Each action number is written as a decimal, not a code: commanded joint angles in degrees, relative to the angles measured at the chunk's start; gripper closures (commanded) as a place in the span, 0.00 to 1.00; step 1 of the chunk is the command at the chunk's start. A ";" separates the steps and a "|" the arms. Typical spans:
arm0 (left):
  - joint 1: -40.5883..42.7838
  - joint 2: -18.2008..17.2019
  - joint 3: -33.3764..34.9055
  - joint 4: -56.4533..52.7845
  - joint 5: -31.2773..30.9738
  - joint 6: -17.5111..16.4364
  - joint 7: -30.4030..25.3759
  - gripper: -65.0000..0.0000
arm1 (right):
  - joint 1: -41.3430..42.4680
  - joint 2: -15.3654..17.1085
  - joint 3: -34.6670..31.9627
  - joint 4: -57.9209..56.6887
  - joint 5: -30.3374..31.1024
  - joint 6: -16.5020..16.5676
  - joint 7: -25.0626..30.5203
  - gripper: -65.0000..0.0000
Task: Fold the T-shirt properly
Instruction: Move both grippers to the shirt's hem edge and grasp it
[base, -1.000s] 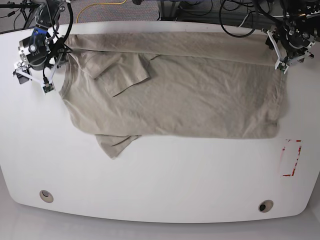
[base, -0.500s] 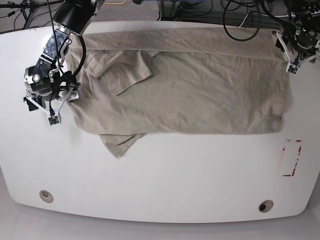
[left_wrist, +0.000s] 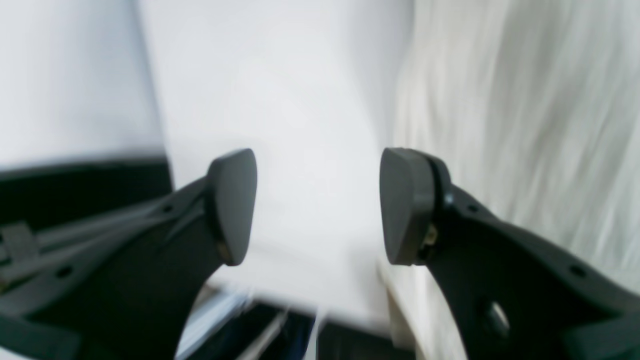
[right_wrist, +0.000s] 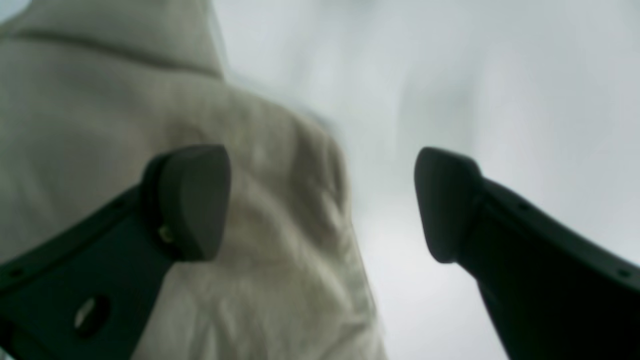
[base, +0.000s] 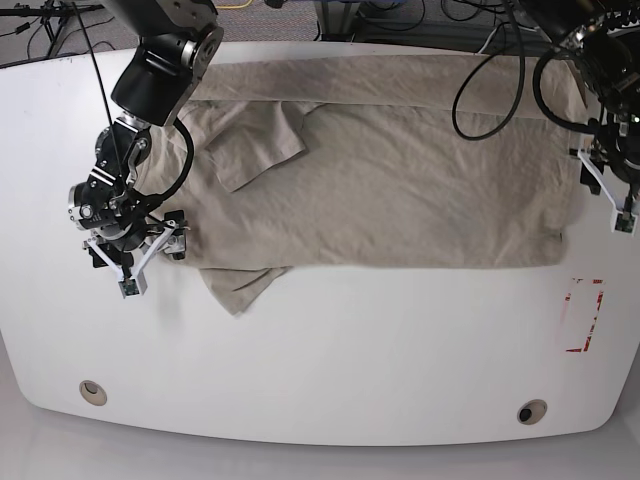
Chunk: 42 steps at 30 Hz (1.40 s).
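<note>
- Your T-shirt (base: 400, 170) lies spread flat across the far half of the white table (base: 330, 360), reaching nearly from one side edge to the other, with its far edge folded back as a long band along the far rim.
- One sleeve (base: 255, 140) is folded in over the body at far left; the other sleeve (base: 238, 285) pokes out past the near edge of the cloth at left.
- Your right gripper (base: 135, 270) hangs at the left end of the shirt, beside the near-left corner; in its wrist view the fingers (right_wrist: 192, 200) stand released and wide, one over wrinkled beige fabric, the other over bare table, with nothing between them.
- Your left gripper (base: 612, 195) sits at the right end, just off the shirt's edge; in its wrist view the fingers (left_wrist: 405, 205) are likewise released, framing blurred white table with cloth to the right of them.
- A red-marked rectangle (base: 583, 315) shows on the table at near right.
</note>
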 joint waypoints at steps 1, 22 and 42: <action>-3.10 -1.02 -0.40 1.09 0.53 0.25 -0.43 0.46 | 3.07 0.61 -0.01 -3.64 0.38 0.01 4.02 0.17; -7.14 -1.37 -0.32 0.74 0.62 0.25 -0.69 0.46 | 5.36 3.51 1.66 -17.09 0.38 0.01 10.70 0.21; -16.29 -1.46 2.85 -21.59 0.36 0.25 -2.89 0.19 | 4.92 1.57 1.48 -17.09 0.11 0.01 10.61 0.97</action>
